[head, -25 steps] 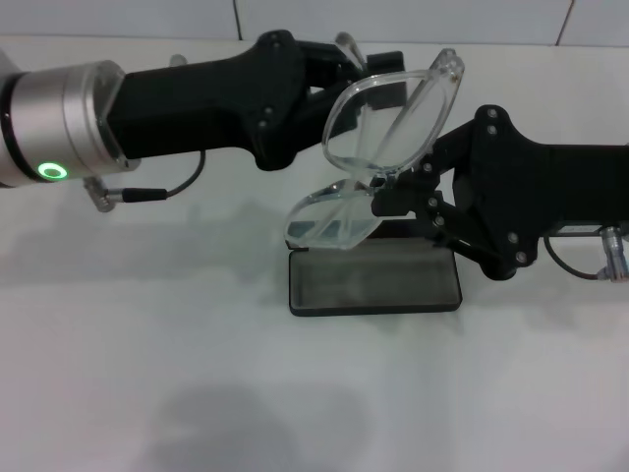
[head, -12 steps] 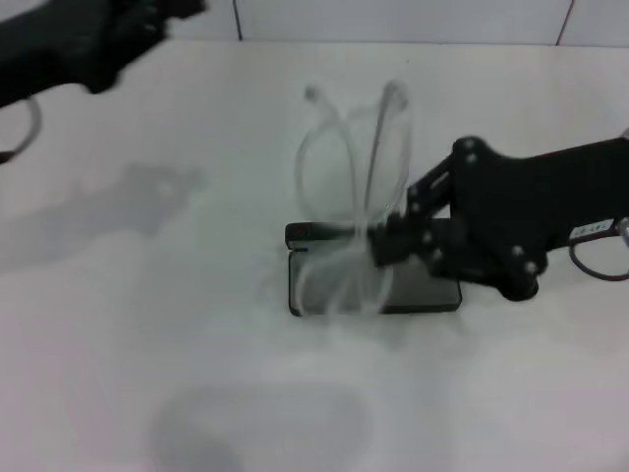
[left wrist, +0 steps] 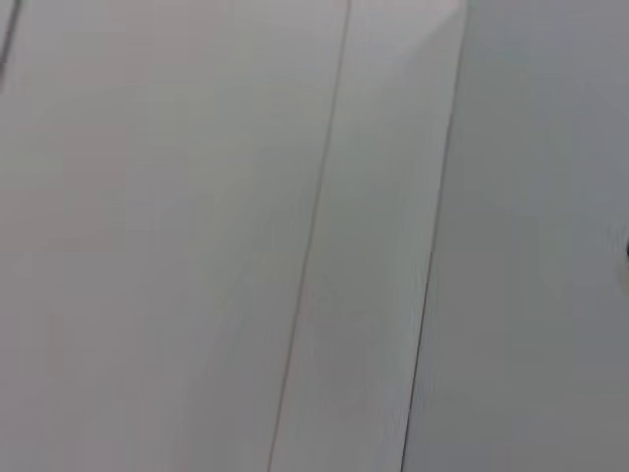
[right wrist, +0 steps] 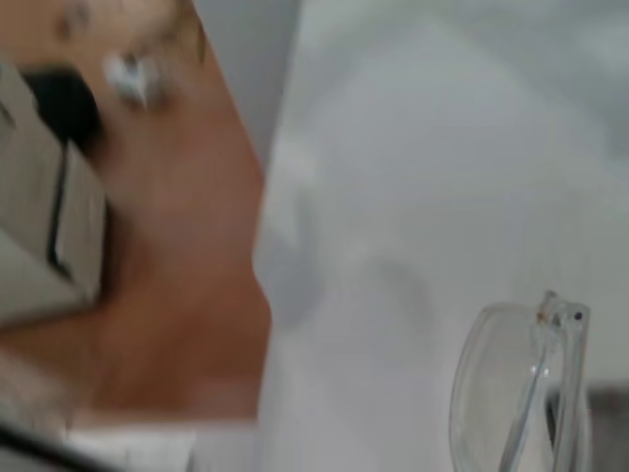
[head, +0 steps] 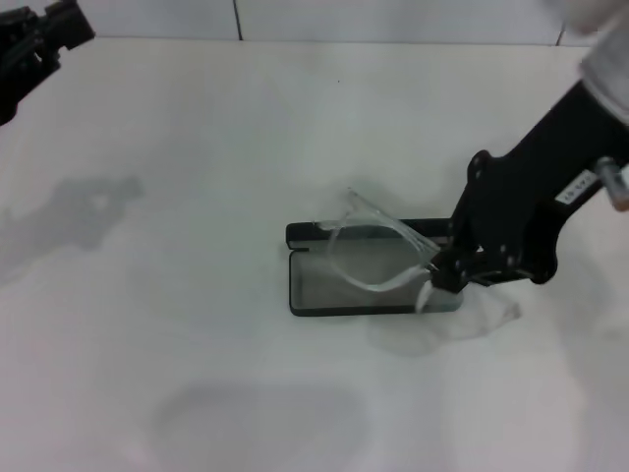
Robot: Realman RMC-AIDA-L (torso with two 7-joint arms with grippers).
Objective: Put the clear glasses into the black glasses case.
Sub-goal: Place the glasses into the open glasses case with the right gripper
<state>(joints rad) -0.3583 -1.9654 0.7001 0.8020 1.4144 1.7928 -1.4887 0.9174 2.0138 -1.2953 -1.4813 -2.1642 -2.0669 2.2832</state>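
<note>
Head view: the black glasses case (head: 373, 285) lies open on the white table (head: 197, 344), grey lining up. The right gripper (head: 439, 275) pinches the clear glasses (head: 378, 256) over its right end. The left gripper (head: 39, 44) sits far left; whether its fingers are apart, I cannot tell.

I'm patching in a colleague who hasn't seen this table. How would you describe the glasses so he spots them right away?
On the white table, find the open black glasses case near the middle, its grey lining facing up. The clear glasses hang over it, held at the middle by the right gripper. They are the only see-through thing there: two transparent lenses with thin clear arms.
</note>
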